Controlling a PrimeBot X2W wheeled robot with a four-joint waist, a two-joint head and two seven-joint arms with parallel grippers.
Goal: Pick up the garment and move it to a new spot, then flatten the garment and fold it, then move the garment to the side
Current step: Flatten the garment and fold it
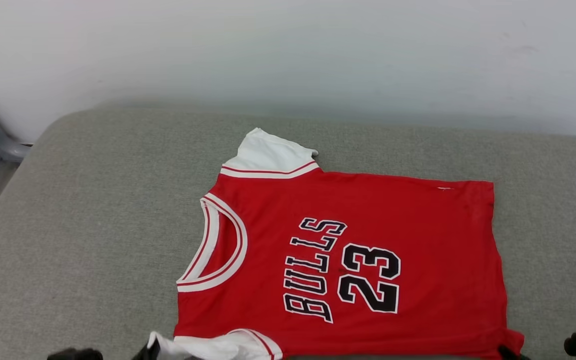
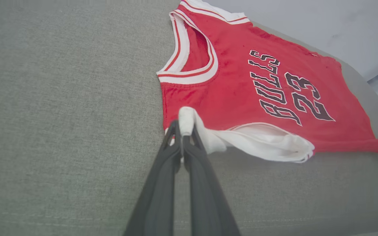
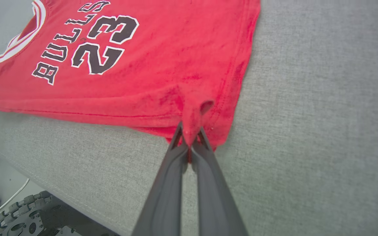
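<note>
The garment (image 1: 368, 240) bears black, white-outlined lettering "BULLS" beside the number "23" on its red front.

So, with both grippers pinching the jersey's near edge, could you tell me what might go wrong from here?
The left gripper pinches just the tip of the white sleeve of the garment, which might slip free. The right gripper bunches the hem corner, so uneven pulls could wrinkle its flat front.

garment (image 1: 408, 225) on cushion (image 1: 93, 225), near front edge | wall (image 1: 288, 50) behind cushion
</note>
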